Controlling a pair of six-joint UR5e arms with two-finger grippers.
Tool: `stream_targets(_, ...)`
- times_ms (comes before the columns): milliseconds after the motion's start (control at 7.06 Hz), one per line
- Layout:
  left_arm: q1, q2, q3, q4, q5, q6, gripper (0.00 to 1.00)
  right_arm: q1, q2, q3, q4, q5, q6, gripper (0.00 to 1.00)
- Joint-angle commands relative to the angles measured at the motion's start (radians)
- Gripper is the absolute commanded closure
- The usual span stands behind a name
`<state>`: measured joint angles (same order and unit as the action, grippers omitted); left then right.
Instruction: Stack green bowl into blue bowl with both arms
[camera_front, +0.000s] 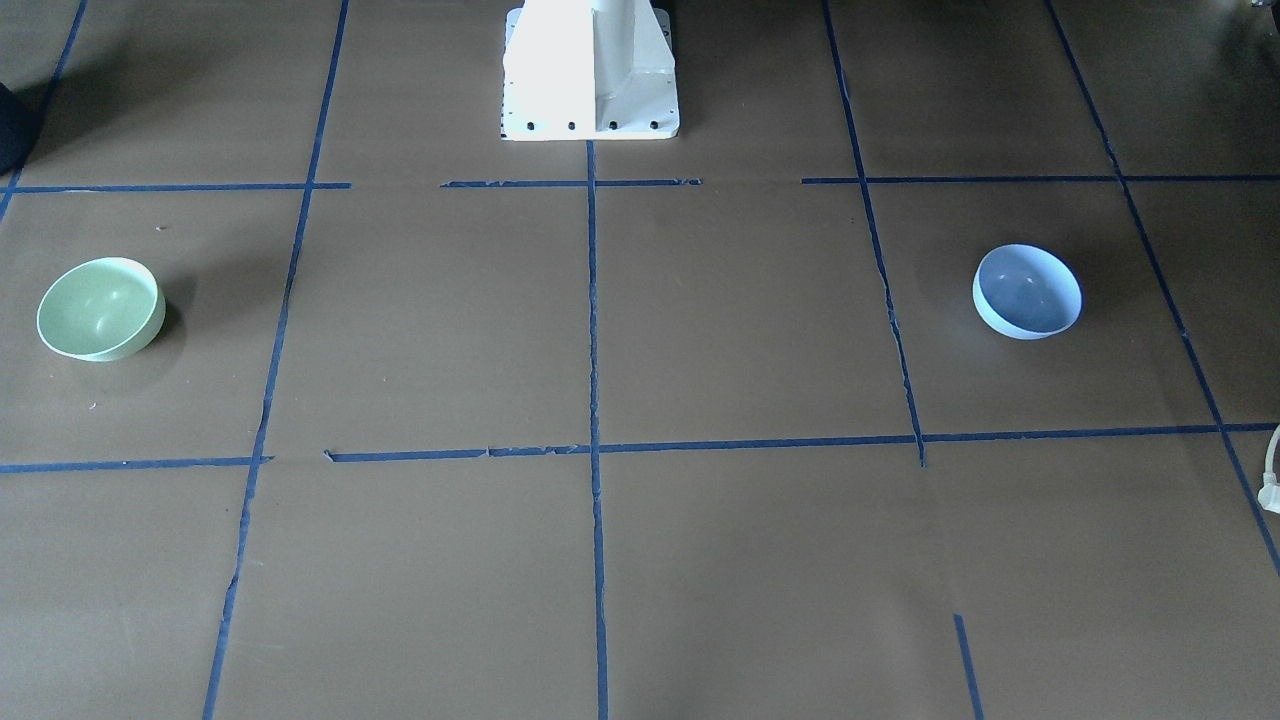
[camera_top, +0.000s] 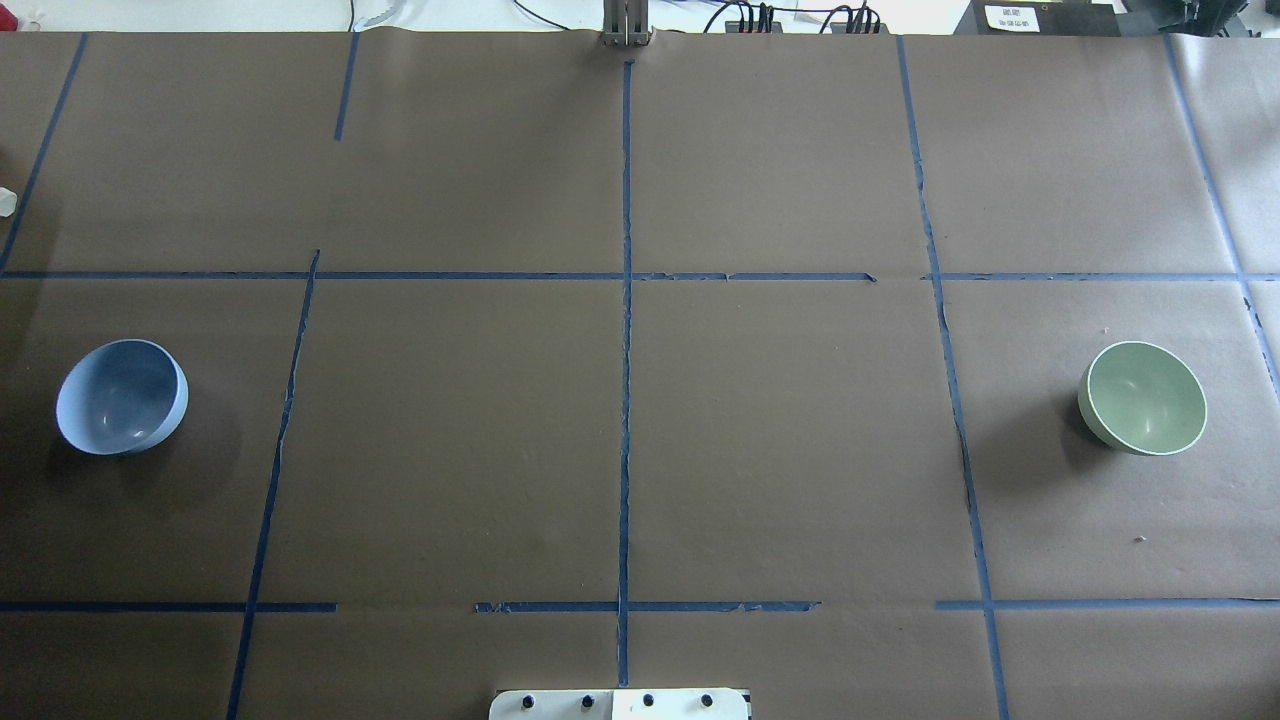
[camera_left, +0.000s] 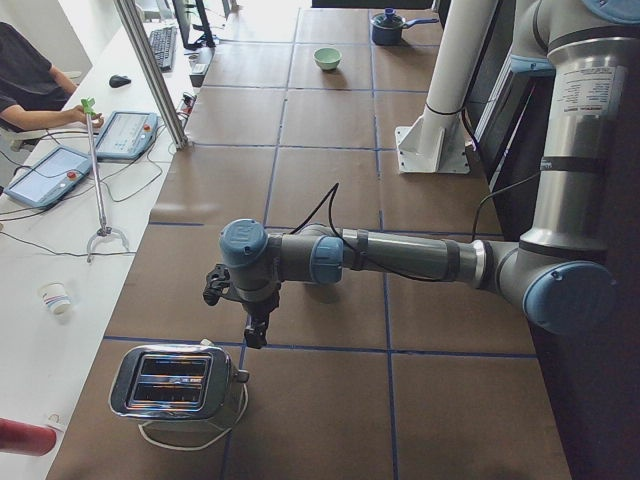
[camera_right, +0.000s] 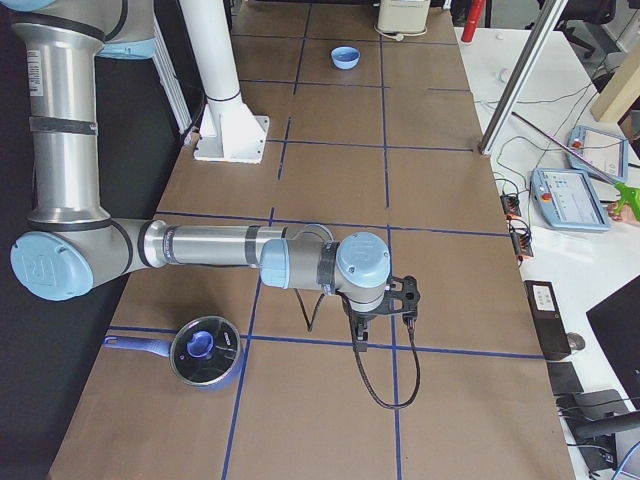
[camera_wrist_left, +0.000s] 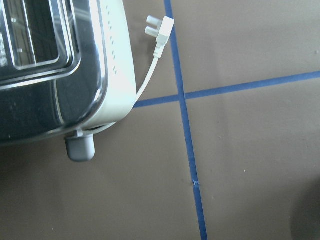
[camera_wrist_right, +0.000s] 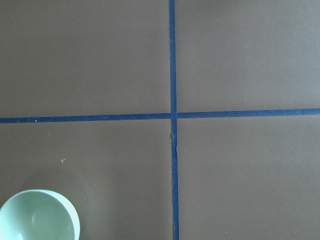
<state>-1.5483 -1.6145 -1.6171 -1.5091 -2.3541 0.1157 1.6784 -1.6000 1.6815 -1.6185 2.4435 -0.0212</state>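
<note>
The brown-papered table (camera_top: 780, 450), gridded with blue tape, carries everything. The left arm (camera_left: 400, 258) and the right arm (camera_right: 210, 245) each stretch out low over opposite ends of it, either side of the white pedestal (camera_front: 590, 70). A chrome toaster (camera_left: 175, 382) sits just beside the left gripper (camera_left: 255, 328). A lidded saucepan (camera_right: 205, 352) lies near the right gripper (camera_right: 360, 335). Whether either gripper's fingers are wide or narrow cannot be told, and neither holds anything. The blue bowl (camera_top: 122, 396) stands upright on the robot's left side. The green bowl (camera_top: 1143, 398) stands upright on its right side, well apart. The toaster's white plug (camera_wrist_left: 160, 31) lies on the paper.
</note>
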Motion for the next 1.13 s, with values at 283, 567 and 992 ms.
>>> stream_targets(283,0.214,0.144,-0.052,-0.374,-0.102,-0.516,0.0,-0.006,-0.001,0.03,-0.003,0.002,0.0,0.0)
stream_targets(567,0.346,0.176,0.037,-0.735,-0.053,-0.847,0.0,-0.016,0.0,0.032,-0.003,-0.001,0.0,0.0)
stream_targets(992,0.442,0.168,0.036,-0.796,-0.037,-0.967,0.0,-0.017,0.0,0.032,-0.001,-0.009,-0.002,0.0)
